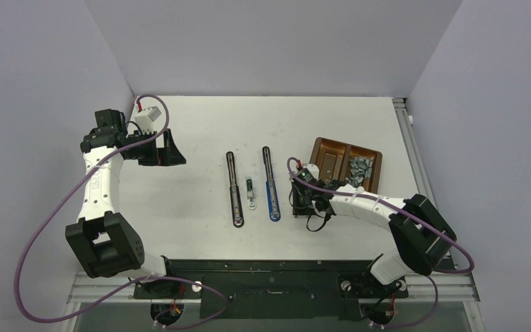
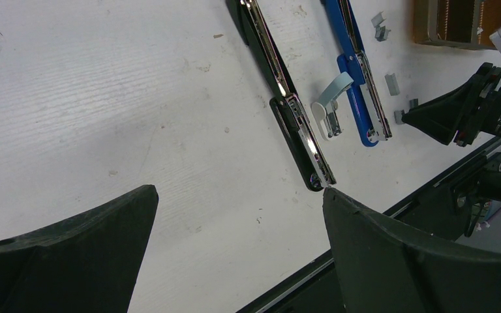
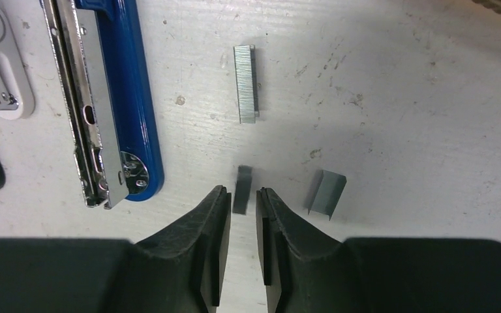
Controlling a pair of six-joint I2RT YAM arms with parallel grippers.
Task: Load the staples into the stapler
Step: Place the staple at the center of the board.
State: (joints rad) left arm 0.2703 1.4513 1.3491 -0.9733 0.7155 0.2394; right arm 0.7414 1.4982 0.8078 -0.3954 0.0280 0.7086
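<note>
Staple strip (image 3: 242,184) between tips of right end effector (image 3: 241,192), gap either side

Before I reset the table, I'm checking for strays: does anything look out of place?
Yes. At least five small silver-grey metal staple strips lie loose on the white table beside the long blue stapler, outside the brown two-compartment tray; one sits askew.
</note>
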